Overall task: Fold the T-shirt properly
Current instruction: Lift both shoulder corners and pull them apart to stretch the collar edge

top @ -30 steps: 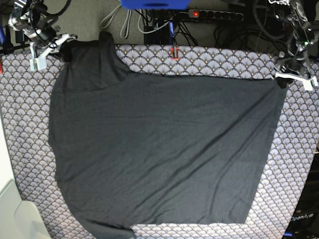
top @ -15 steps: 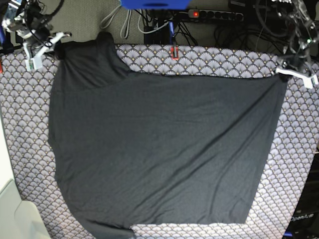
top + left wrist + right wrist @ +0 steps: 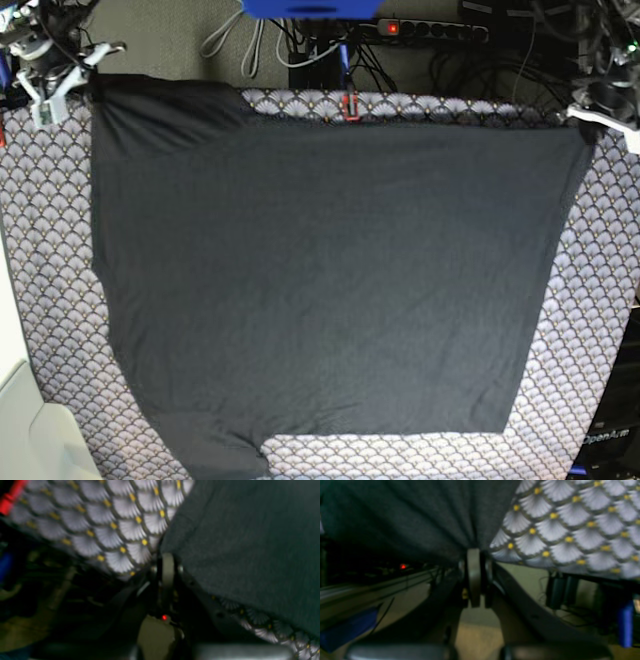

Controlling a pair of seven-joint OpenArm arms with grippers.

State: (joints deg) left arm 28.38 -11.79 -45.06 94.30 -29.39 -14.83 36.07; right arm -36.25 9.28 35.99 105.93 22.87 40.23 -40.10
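Step in hand: spreading the T-shirt (image 3: 320,280) flat, plain side up, before any fold, as I judge it.
T-shirt place: lying over the patterned cloth (image 3: 50,300), its far edge drawn along the cloth's far border, its near end close to the near border.
Left gripper (image 3: 600,115): jaws closed, pinching the shirt's far corner on the base view's right.
Right gripper (image 3: 60,85): jaws closed, clamped on the far corner on that view's left.
Doing it well: keep both corners level and equally taut so the far edge lies straight; lower them together so the fabric lands without creases; the corner by the right gripper looks bunched and wants easing outward.
Risk: a hard pull could drag the cloth beneath.
Count: 1 T-shirt, 1 patterned cloth, 2 grippers.
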